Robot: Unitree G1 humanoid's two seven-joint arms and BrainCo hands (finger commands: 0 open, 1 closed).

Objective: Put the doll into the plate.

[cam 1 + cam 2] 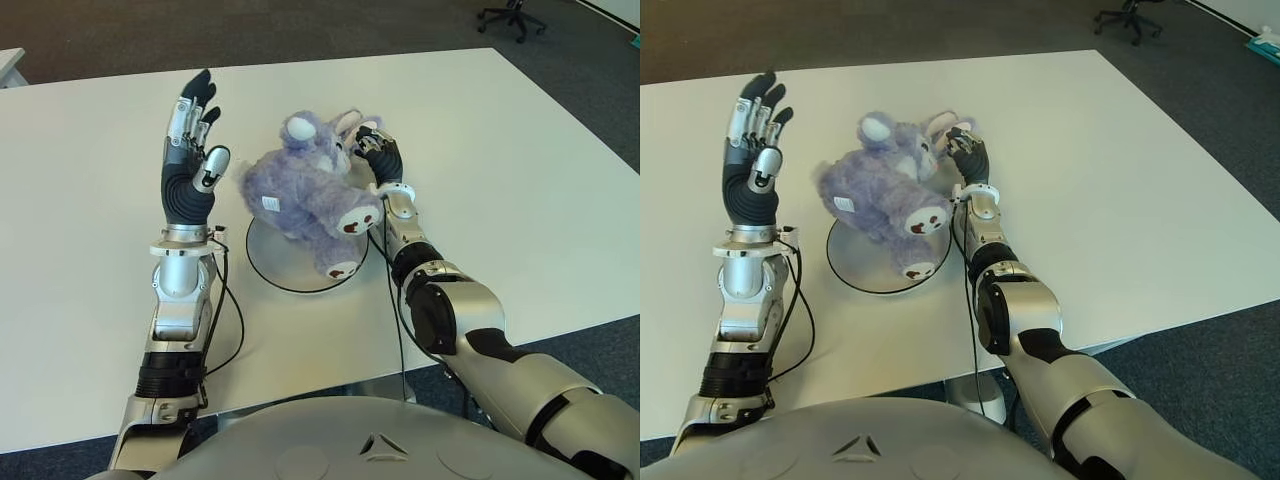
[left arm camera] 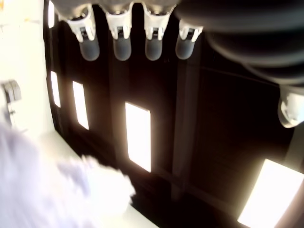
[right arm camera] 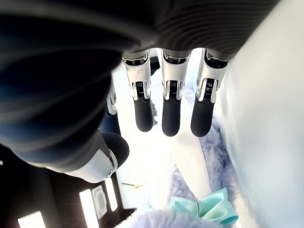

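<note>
Sprawling across the white plate [image 1: 270, 262], the purple plush doll [image 1: 305, 190] overhangs its far rim. Right hand [image 1: 378, 155] sits at the doll's head, fingers loose, gripping nothing; left hand [image 1: 192, 150] stands upright beside the doll, fingers spread. Brushing the fur while withdrawing could roll the doll off.

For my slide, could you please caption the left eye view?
Purple doll lying on the plate, both open hands flanking it.
</note>
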